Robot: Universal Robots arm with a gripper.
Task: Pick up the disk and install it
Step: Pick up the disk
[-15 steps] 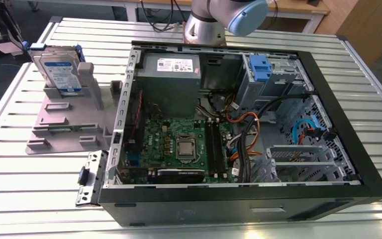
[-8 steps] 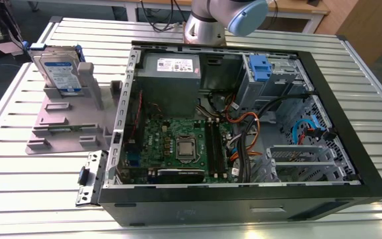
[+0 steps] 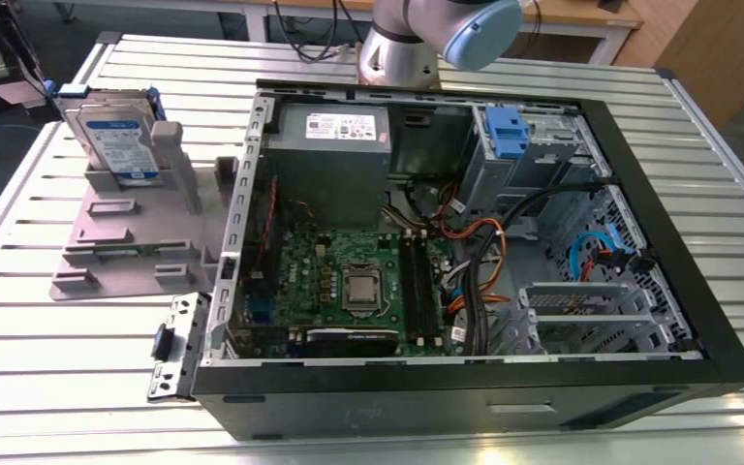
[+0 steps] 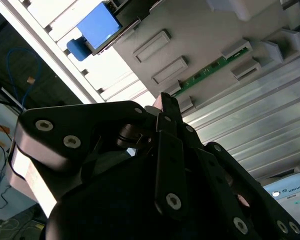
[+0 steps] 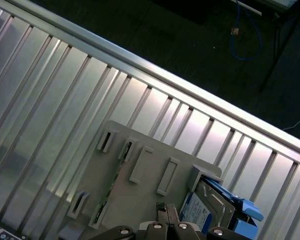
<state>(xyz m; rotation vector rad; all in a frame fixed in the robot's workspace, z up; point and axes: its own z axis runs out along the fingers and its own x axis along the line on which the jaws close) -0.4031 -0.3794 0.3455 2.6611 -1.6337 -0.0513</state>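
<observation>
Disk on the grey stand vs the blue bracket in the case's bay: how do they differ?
Look: the disk shows a silver body and a white-and-blue label inside its blue frame; the blue bracket shows blue plastic alone, with no drive visible.
Place: the disk stands on edge in the grey stand, outside the computer case; the blue bracket sits inside the case.
Shared: blue plastic parts.

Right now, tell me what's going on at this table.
A robot arm is at work on getting the disk into the open computer case. The disk stands upright in a grey stand on the slatted table, at the exterior view's left of the case, and is not yet picked up. In both wrist views the tool hangs over that stand, with the disk close by.
</observation>
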